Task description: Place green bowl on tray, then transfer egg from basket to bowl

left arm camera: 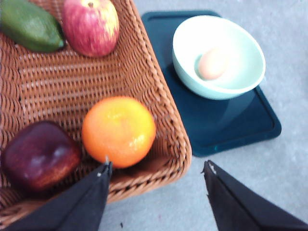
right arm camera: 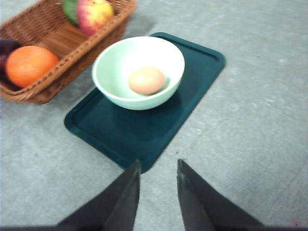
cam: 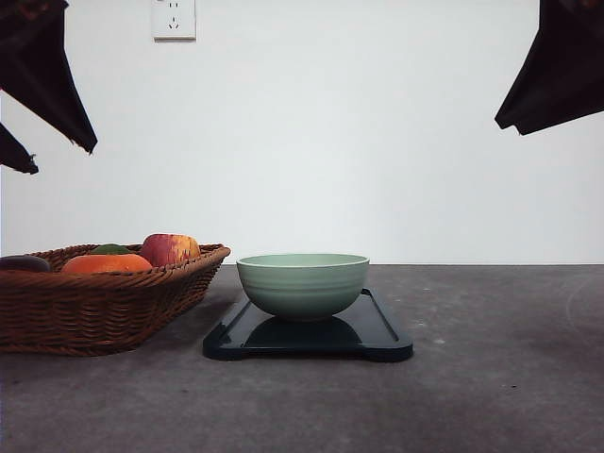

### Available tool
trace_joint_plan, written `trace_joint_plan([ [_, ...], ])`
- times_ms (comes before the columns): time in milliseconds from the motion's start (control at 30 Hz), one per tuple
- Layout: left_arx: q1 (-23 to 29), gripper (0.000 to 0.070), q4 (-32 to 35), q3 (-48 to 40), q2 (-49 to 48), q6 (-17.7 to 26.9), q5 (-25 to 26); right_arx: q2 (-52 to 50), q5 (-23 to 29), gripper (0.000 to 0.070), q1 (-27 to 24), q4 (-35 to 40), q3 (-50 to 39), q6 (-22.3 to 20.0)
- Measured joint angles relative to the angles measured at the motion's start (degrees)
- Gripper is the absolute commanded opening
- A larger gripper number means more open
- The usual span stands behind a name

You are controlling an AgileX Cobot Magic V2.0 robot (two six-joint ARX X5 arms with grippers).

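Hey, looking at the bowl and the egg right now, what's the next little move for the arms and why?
Probably none beyond holding both arms back. The egg already lies in the bowl, which sits on the tray beside the basket. The left claw and right claw are open, empty and clear of everything.

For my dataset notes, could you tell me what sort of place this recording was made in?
Probably an indoor lab or test bench staged as a kitchen scene: a plain grey table against a bare white wall with a power socket, and props set out on it, a basket of fruit and a green bowl on a tray.
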Motion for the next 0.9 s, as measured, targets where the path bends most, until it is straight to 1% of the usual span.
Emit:
trace_joint_plan([
  [33,0.0,0.0046,-0.18,0.0,0.0,0.06,0.0,0.0,0.01,0.0016,0.0,0.0,0.0,0.0],
  [67,0.0,0.0,-0.21,0.0,0.0,0.03,0.0,0.0,0.03,0.0011,0.0,0.15,0.0,0.0],
  [233,0.0,0.0,-0.19,0.0,0.0,-0.04,0.0,-0.22,-1.35,0.0011,0.0,1.32,0.0,0.0],
  [700,0.17,0.0,-0.11,-0.04,-0.42,0.35,-0.02,-0.59,-1.42,0.0011,0.0,1.75,0.0,0.0],
  [800,2.18,0.0,4.0,-2.27,-3.15,3.69,0.0,-0.59,-1.42,0.0011,0.0,1.75,0.0,0.0],
  [900,6.36,0.0,11.45,-8.02,-7.42,6.03,-0.11,-0.59,-1.42,0.0011,0.0,1.75,0.0,0.0],
])
